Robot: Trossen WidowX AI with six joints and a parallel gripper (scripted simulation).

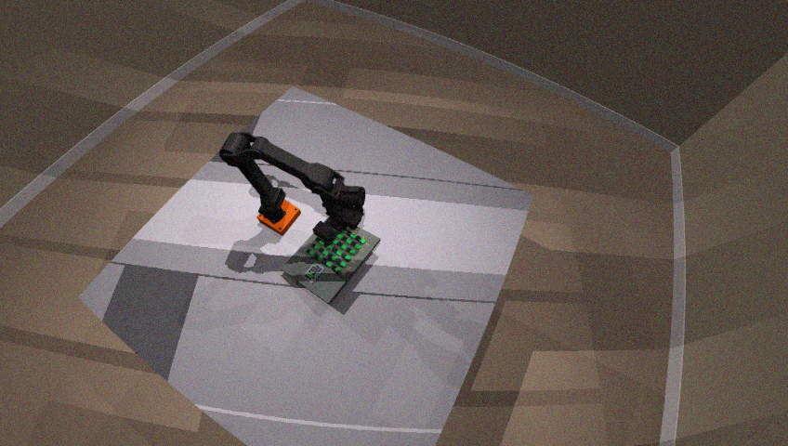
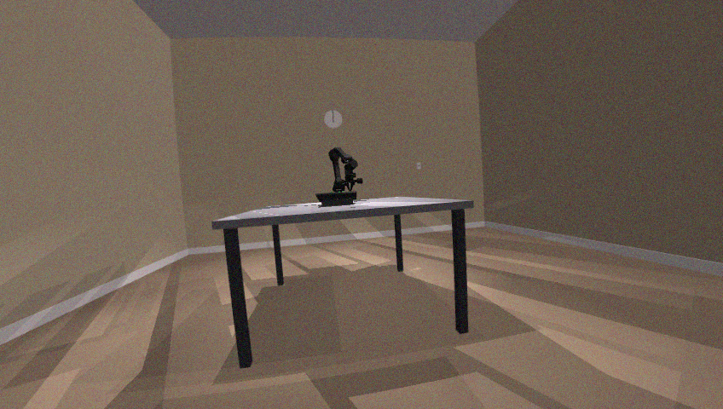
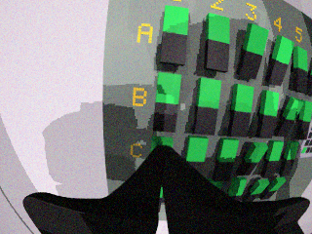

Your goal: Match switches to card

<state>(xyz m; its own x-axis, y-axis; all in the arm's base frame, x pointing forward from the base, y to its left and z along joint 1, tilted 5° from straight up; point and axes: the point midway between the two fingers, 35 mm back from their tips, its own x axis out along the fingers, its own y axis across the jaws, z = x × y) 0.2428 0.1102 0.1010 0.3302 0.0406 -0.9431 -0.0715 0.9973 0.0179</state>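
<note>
The black gripper (image 3: 162, 152) is fully closed and grips nothing; its fingertips cover part of the switch grid (image 1: 338, 250) (image 3: 210, 99) around C1, contact unclear. Beyond, the small card (image 1: 314, 272) lies beside the grid on the same grey-green panel (image 1: 330, 292).

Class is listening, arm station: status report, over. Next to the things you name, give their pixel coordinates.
Gripper (image 1: 332, 238) (image 3: 162, 152) shut, nothing held. Switch panel (image 1: 326, 293) (image 2: 337, 198) on table. Fingers hide part of row C in wrist view.
</note>
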